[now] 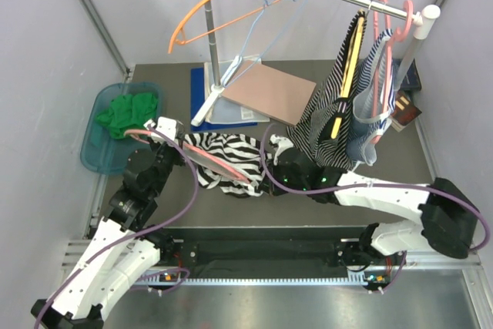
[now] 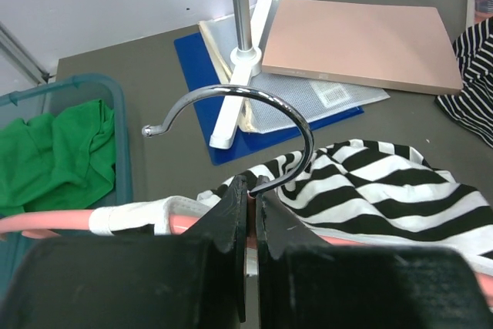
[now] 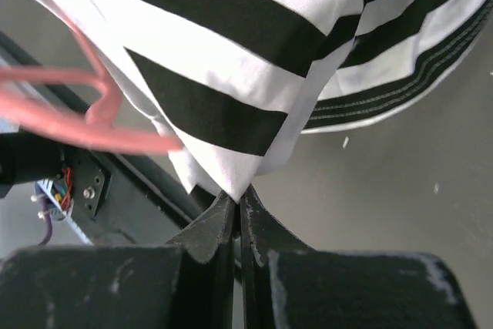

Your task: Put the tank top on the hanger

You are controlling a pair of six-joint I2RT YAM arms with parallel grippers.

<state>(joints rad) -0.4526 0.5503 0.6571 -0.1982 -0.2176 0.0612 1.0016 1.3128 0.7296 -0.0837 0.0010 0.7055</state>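
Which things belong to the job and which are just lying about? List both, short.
Job: tank top, hanger, left gripper shut on hanger, right gripper shut on tank top.
Lying about: green cloth, tan board, dark striped garment.

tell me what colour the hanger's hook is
Shiny silver; the hook shows best in the left wrist view.

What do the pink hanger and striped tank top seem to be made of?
The hanger has a pink body that looks like matte plastic; its hook is mirror-shiny, probably chromed metal. The tank top looks like soft knit fabric: it folds and drapes.
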